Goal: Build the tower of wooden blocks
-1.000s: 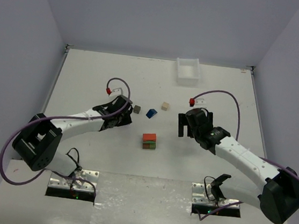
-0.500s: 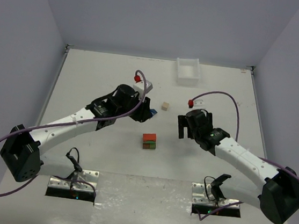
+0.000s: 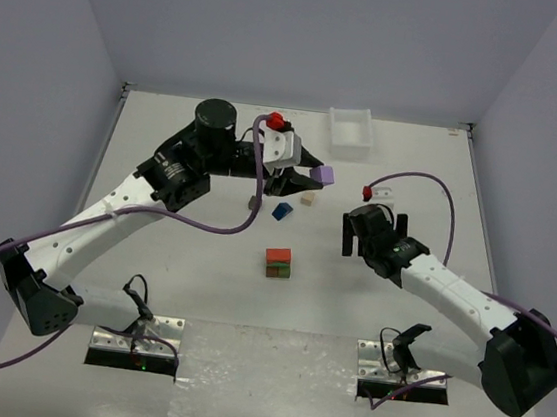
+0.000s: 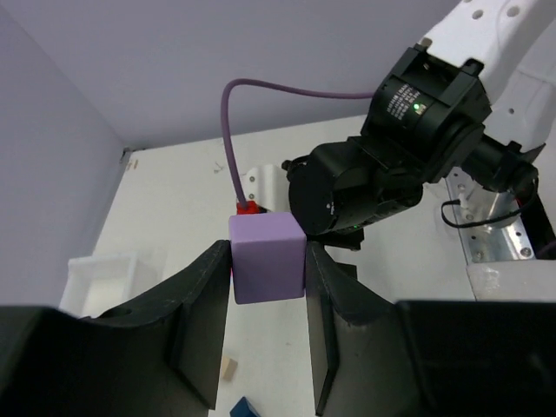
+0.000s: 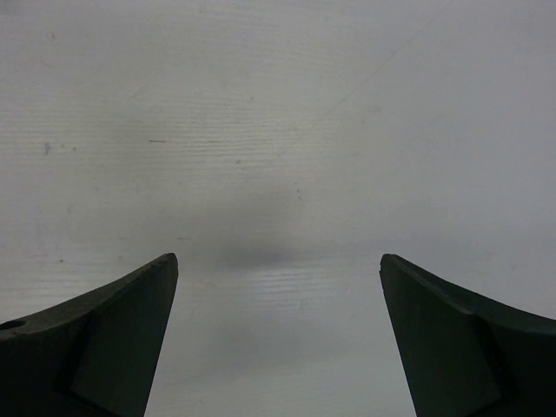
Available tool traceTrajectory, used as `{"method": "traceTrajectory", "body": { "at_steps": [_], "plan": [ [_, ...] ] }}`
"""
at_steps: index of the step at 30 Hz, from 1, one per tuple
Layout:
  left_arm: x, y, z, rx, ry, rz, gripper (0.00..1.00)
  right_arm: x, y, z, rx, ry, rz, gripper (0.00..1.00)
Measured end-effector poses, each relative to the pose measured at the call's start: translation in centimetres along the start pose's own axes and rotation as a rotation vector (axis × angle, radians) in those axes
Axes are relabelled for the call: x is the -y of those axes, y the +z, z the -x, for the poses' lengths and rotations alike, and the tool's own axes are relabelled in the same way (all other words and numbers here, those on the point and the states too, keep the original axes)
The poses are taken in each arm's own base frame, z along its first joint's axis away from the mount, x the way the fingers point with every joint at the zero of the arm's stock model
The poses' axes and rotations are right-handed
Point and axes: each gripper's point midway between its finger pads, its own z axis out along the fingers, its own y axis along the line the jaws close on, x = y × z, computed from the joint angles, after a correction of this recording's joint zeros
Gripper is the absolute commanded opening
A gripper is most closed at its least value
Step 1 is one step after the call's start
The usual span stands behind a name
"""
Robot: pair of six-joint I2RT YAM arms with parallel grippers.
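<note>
The left end effector (image 3: 320, 175) hangs beyond the tower (image 3: 277, 262), a red-orange block on a green-brown one, and its wrist view shows both fingers (image 4: 204, 330) pressed flat against a purple cube (image 4: 267, 271), partly closed on it above the bench (image 3: 200, 280). The right end effector (image 3: 369, 241), right of the tower, is spread wide and empty, its wrist view showing just bench between the fingers. The overhead shows the blue block (image 3: 281, 211), beige block (image 3: 308, 198) and grey block (image 3: 255, 203) loose beyond the tower.
</note>
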Motion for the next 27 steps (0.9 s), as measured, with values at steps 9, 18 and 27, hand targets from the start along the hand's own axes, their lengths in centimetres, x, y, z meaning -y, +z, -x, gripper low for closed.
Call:
{"method": "traceTrajectory", "body": {
  "at_steps": [9, 18, 27],
  "plan": [
    [-0.5, 2.7, -8.5, -0.296, -0.134, -0.106, 0.0, 2.2, 0.7, -2.5, -0.137, -0.038, -0.153, 0.99],
    [3.6, -0.3, -19.6, -0.639, -0.305, -0.141, 0.0, 3.9, 0.3, -3.9, -0.217, -0.062, -0.251, 0.99],
    [7.8, -2.5, -24.1, -0.802, -0.31, -0.156, 0.0, 5.0, -1.1, -3.3, -0.169, 0.0, -0.273, 0.99]
  ]
}}
